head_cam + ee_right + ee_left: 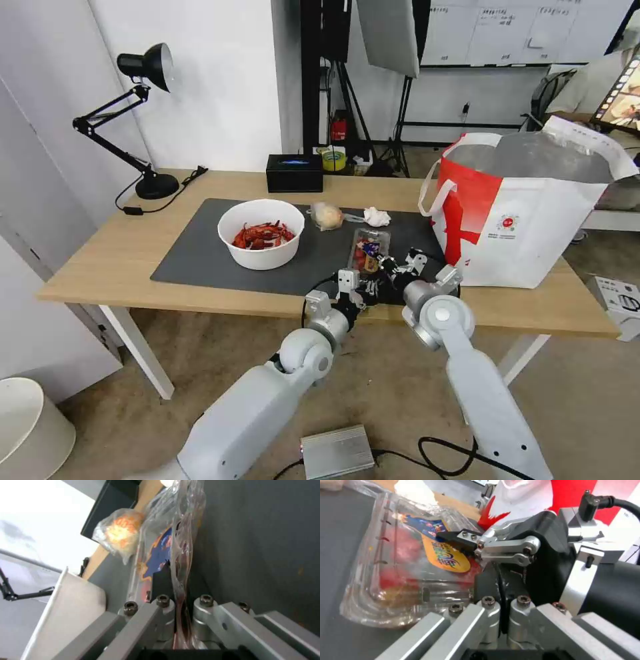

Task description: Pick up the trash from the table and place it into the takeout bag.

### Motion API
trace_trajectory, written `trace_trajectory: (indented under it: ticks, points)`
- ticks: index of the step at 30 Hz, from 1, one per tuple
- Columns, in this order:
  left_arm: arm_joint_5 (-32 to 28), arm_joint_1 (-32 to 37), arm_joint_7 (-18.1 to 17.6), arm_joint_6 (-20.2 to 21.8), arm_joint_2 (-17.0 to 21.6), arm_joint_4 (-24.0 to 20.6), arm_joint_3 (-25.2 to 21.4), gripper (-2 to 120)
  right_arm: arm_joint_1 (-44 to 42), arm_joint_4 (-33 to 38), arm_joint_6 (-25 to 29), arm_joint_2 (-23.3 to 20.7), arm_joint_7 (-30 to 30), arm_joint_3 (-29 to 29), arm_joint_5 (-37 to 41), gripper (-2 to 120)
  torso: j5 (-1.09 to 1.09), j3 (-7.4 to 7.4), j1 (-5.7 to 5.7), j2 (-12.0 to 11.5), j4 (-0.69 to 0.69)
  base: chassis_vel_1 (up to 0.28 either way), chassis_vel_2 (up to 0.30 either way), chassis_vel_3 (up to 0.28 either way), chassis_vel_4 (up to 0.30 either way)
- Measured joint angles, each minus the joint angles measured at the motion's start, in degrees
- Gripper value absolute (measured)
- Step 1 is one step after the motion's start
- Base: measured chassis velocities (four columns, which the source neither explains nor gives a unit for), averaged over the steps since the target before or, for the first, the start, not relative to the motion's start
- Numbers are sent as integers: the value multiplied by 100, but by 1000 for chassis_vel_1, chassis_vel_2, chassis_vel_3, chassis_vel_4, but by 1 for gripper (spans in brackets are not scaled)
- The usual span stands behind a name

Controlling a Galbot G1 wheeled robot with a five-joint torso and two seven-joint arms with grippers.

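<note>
A clear clamshell box with red bits lies on the dark mat of the table. My right gripper is shut on its near edge; the right wrist view shows the thin plastic of the box pinched between the fingers. My left gripper is shut just beside it, holding nothing, and sees the right gripper on the box. The white bowl of red shells, yellowish plastic wad and crumpled tissue rest on the mat. The takeout bag stands open at the table's right.
A small black box and a black desk lamp stand along the table's far edge. A silver box with a cable lies on the floor under my arms. A white bin stands at the lower left.
</note>
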Motion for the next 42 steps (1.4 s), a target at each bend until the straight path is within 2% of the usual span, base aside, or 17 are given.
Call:
trace_trajectory:
  ticks: [6,9,10,12,15,34,42]
  points:
    - [-40,6,-33,4,65,-114,-40,0,-17,36,13,-15,2,1,3,1,0,-1,-1,1,-1,0,0,0,0]
    - [-27,19,-166,-76,92,-132,-53,0,-34,41,21,-25,34,19,-14,1,-2,0,-1,1,-1,0,0,0,0]
    - [-11,11,-189,-165,103,-147,-155,0,-66,16,23,-55,59,41,-24,1,-9,0,-1,1,6,0,0,0,0]
    - [22,23,-223,-184,119,-145,-188,0,-94,44,34,-80,74,53,-30,0,-3,-1,-2,1,-2,0,0,0,0]
    - [50,22,-218,-201,135,-154,-203,0,-107,74,41,-106,72,58,-24,0,3,-3,-4,3,0,0,0,0,0]
    - [147,102,-192,-203,404,-274,-354,0,-152,366,82,-258,100,93,107,0,-1,-1,-2,2,-2,0,0,0,0]
    - [329,295,-180,-177,750,-509,-610,0,-144,769,85,-438,222,103,346,0,-1,-1,-2,2,-2,0,0,0,0]
